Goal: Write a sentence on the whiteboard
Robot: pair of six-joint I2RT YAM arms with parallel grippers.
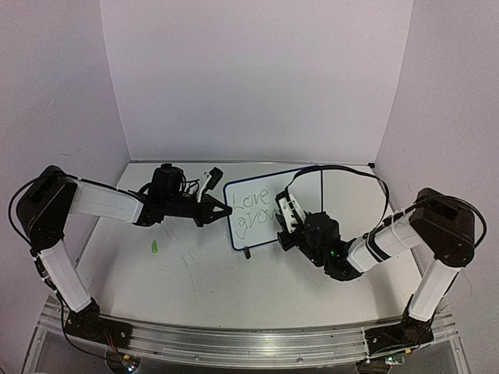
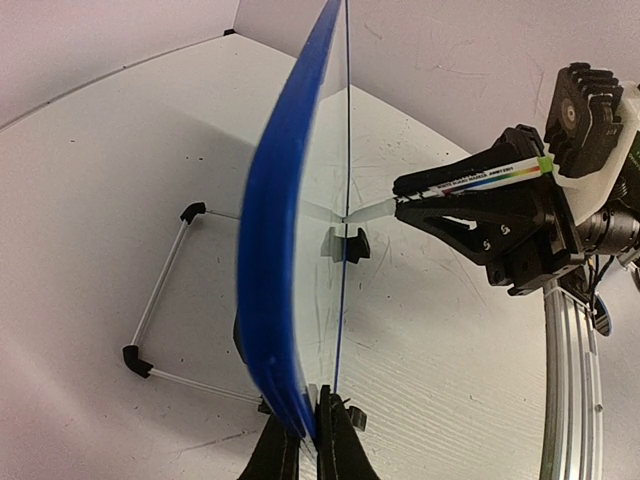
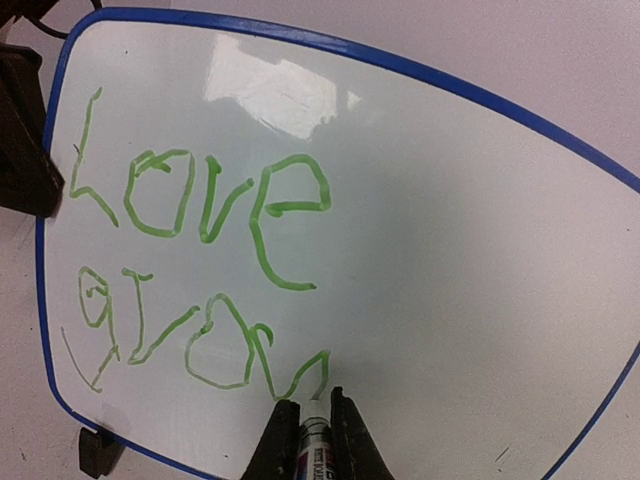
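Note:
The whiteboard (image 1: 292, 204) stands upright mid-table; in the left wrist view I see it edge-on by its blue rim (image 2: 268, 250). My left gripper (image 1: 224, 209) (image 2: 303, 405) is shut on the board's left edge. The sentence (image 1: 256, 212) (image 3: 205, 200) is in green: "Love" above, and "grow" with its last stroke at the pen tip below. My right gripper (image 1: 287, 226) (image 3: 313, 405) is shut on a marker (image 3: 316, 440) (image 2: 480, 178), whose tip touches the board's face low down, on the last letter.
A small green cap (image 1: 154, 247) lies on the table left of the board. The board's wire stand (image 2: 160, 300) reaches out behind it, and a black foot (image 3: 100, 450) sits under its lower corner. White walls enclose the table on three sides.

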